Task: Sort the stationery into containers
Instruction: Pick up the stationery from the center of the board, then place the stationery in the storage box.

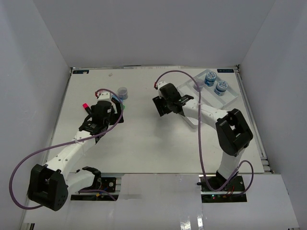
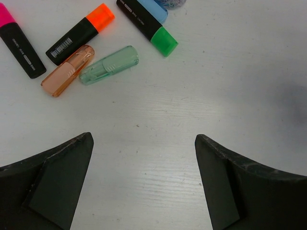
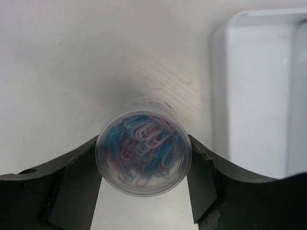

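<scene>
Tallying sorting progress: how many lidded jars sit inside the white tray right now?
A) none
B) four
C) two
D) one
C: a first jar and a second jar, both with blue patterned lids, stand side by side in the white tray.

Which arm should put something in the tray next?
Right. The right gripper grips a jar beside the tray. The left gripper is open and empty, near the markers.
</scene>
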{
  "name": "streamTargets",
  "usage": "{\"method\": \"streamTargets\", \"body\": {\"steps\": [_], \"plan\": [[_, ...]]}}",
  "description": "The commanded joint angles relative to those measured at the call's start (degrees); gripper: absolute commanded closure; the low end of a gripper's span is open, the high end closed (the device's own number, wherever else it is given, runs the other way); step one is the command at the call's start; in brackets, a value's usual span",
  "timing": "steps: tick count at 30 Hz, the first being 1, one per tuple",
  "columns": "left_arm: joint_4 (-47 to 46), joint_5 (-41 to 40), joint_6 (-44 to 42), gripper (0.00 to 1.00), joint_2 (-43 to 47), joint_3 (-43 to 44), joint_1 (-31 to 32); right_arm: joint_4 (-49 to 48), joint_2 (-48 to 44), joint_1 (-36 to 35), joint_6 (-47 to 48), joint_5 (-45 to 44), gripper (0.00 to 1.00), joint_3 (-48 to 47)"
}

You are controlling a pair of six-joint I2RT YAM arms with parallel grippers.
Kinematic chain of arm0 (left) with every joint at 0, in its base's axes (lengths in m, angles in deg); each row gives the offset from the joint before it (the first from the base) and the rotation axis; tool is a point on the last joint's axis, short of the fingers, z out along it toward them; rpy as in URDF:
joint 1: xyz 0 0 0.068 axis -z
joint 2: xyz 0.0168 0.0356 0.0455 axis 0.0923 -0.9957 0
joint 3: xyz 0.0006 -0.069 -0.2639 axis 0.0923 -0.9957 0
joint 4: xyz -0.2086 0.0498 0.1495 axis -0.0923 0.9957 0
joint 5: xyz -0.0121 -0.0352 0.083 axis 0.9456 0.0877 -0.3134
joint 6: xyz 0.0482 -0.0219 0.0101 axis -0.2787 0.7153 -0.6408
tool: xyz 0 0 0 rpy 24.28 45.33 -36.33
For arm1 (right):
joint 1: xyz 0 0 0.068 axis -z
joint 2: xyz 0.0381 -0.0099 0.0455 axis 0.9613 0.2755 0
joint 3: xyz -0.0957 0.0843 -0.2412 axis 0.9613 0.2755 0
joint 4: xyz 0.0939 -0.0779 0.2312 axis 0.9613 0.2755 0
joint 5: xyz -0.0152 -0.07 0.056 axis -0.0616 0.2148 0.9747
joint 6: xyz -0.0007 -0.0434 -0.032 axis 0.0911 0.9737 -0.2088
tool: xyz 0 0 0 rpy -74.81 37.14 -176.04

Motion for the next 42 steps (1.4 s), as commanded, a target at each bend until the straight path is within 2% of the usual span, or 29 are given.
{"method": "streamTargets", "body": {"steps": [1,9,18,31,37,42], "plan": [[-1.2,0.7,-0.4,0.02,-0.3,0.6,-0.3,-1.6,-9.3,5.9,0.7,-4.2,0.48,-0.3],[-1.1,1.8,-0.4,0.02,-0.4,0.6,-0.3,-1.6,-9.8,22.4,-0.6,-5.2,0.45,-1.5],[-0.8,2.2,-0.4,0.02,-0.1,0.6,-0.3,-2.2,-1.9,33.2,-4.8,-3.3,0.43,-5.4],[-0.5,1.9,-0.6,0.02,-0.8,1.0,-0.3,-2.4,9.2,36.9,-7.0,-0.9,0.37,-13.8],[-0.5,1.7,-0.7,0.02,-1.2,1.1,-0.3,-2.2,13.1,36.9,-7.7,1.1,0.27,-17.5],[-0.5,1.7,-0.8,0.02,-1.2,1.0,-0.3,-1.7,11.7,36.9,-7.8,2.1,0.11,-18.0]]}}
